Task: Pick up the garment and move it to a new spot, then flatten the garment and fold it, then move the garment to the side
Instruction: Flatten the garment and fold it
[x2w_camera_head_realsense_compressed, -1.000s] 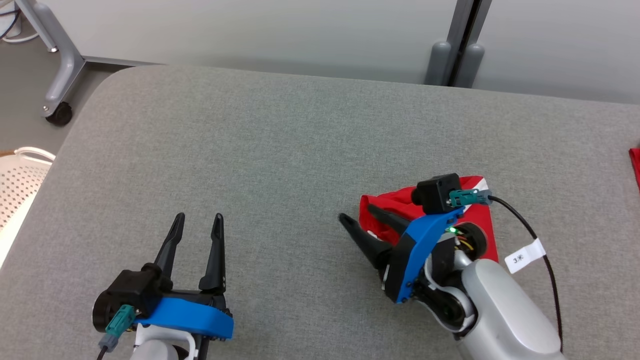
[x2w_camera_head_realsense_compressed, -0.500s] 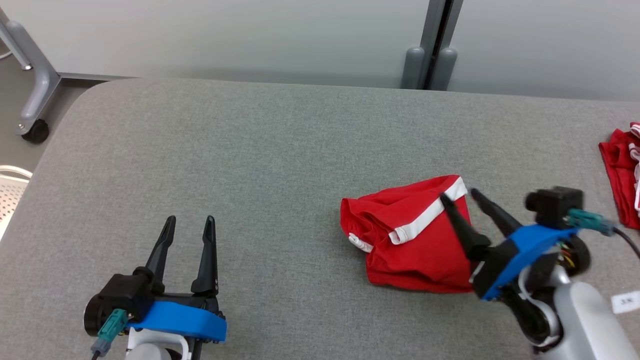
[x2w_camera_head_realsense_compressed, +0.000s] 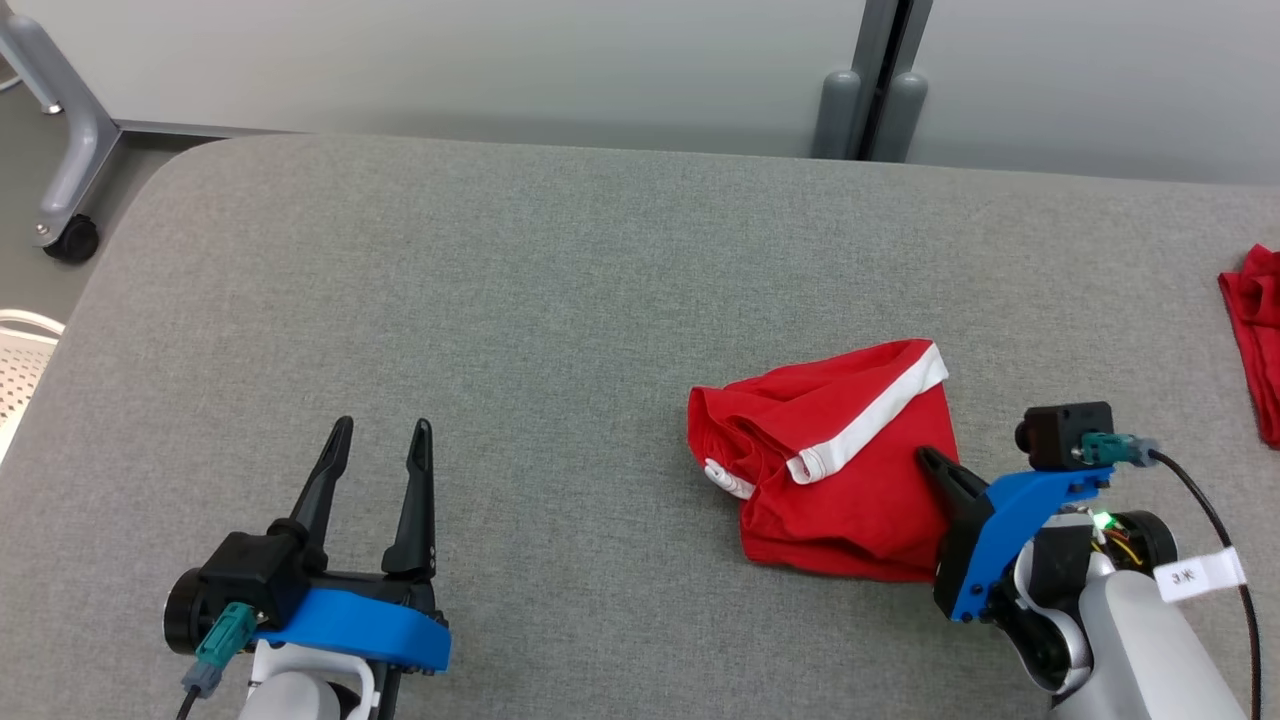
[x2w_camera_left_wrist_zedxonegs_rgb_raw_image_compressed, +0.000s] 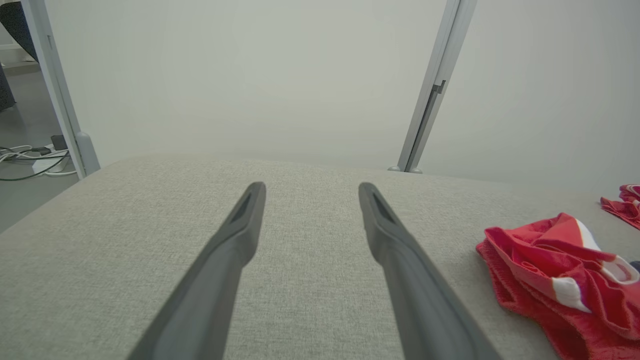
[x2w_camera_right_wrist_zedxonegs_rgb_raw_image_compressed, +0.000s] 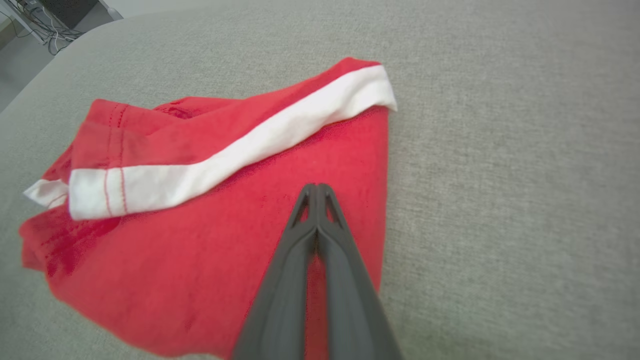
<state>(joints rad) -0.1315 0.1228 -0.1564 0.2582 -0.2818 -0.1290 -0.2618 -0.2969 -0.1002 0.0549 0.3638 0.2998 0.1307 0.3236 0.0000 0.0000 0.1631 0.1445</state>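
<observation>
A red garment (x2w_camera_head_realsense_compressed: 830, 490) with a white stripe lies folded and bunched on the grey padded table (x2w_camera_head_realsense_compressed: 560, 300), right of centre. It appears too in the left wrist view (x2w_camera_left_wrist_zedxonegs_rgb_raw_image_compressed: 550, 270) and in the right wrist view (x2w_camera_right_wrist_zedxonegs_rgb_raw_image_compressed: 200, 200). My right gripper (x2w_camera_head_realsense_compressed: 925, 457) is at the garment's right edge, pointing up-left over it. Its fingers (x2w_camera_right_wrist_zedxonegs_rgb_raw_image_compressed: 300, 235) are shut tip to tip above the red cloth, with no fabric visibly pinched. My left gripper (x2w_camera_head_realsense_compressed: 380, 430) stands open at the lower left, well clear of the garment, its fingers (x2w_camera_left_wrist_zedxonegs_rgb_raw_image_compressed: 240, 225) over bare table.
Another red cloth (x2w_camera_head_realsense_compressed: 1255, 340) lies at the table's far right edge, also in the left wrist view (x2w_camera_left_wrist_zedxonegs_rgb_raw_image_compressed: 622, 202). A white perforated basket (x2w_camera_head_realsense_compressed: 15, 370) sits off the left edge. A wheeled grey frame leg (x2w_camera_head_realsense_compressed: 70, 200) and a wall post (x2w_camera_head_realsense_compressed: 870, 100) stand behind the table.
My right gripper has swung from over the garment to its right edge and gone from open to shut. The head camera has shifted a little. The left gripper has stayed put.
</observation>
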